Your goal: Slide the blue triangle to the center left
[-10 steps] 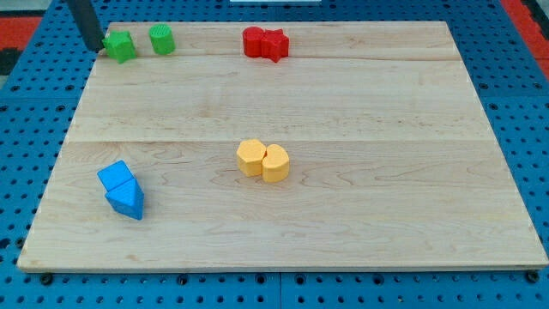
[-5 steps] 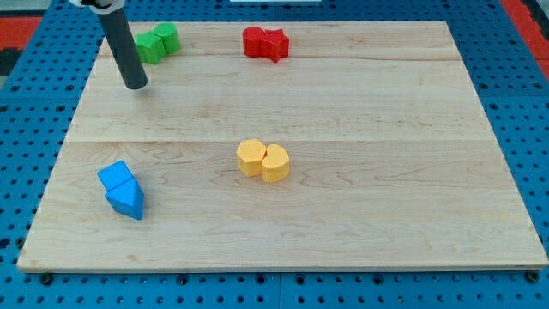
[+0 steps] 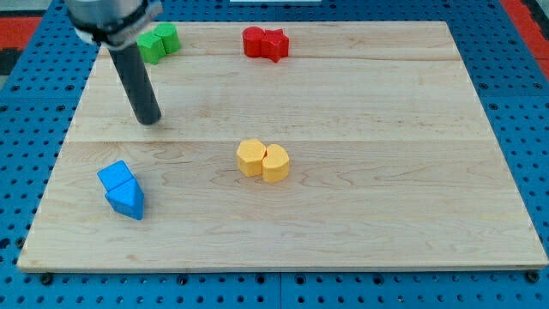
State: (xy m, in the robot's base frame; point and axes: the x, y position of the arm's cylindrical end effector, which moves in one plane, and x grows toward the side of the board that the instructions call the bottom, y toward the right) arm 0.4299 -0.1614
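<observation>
Tip: my tip (image 3: 149, 119) rests on the board (image 3: 360, 215) in its upper-left part, well apart from every block.
Jaws: none here; the arm ends in a plain rod, so nothing opens, closes or holds.
Blue triangle: the blue triangle (image 3: 127, 202) lies at the view's lower left, touching a blue cube (image 3: 115, 177) that sits just above it and slightly to the left.
Bearing: from the tip the triangle lies toward the view's bottom and a little left, with the cube between them along that line.
Coming move: I'd judge the target spot is above the pair, so the tip has to get round to the triangle's lower side and push toward the view's top.
Risk: a push straight up would likely carry the cube along with it.
Others: green blocks (image 3: 159, 42) and a red pair (image 3: 264, 43) at the top edge, a yellow pair (image 3: 263, 160) near the middle, all well clear.
</observation>
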